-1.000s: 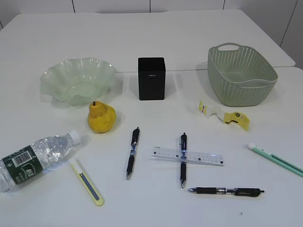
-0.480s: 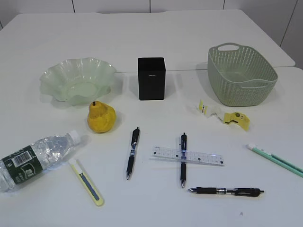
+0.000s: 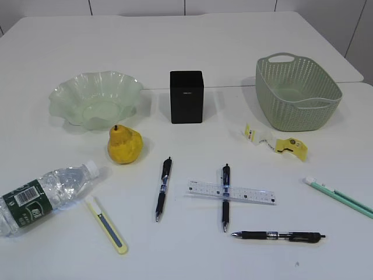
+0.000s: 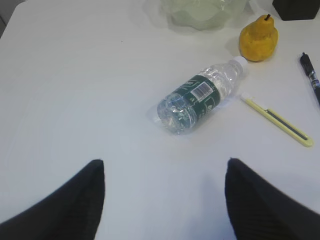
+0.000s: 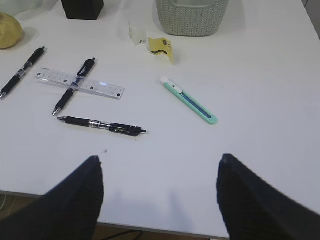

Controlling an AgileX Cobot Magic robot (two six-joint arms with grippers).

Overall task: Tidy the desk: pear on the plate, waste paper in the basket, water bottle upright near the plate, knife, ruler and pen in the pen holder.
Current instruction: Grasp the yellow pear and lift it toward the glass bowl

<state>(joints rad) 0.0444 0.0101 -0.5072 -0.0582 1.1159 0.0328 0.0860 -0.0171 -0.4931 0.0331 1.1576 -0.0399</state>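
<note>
A yellow pear [image 3: 124, 144], a black pen holder [image 3: 186, 97] and a pale green woven-patterned basket [image 3: 296, 93] are seen on a white table [image 3: 192, 41].

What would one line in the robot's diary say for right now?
left gripper: open, empty | right gripper: open, empty | pear: beside plate | water bottle: lying down | nothing tidied yet

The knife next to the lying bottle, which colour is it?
The knife is pale yellow with a dark strip along the middle; the left wrist view shows it best, beside the bottle.

No visible shift in any item across the frames, desk [image 3: 192, 46] layout seemingly identical
</note>
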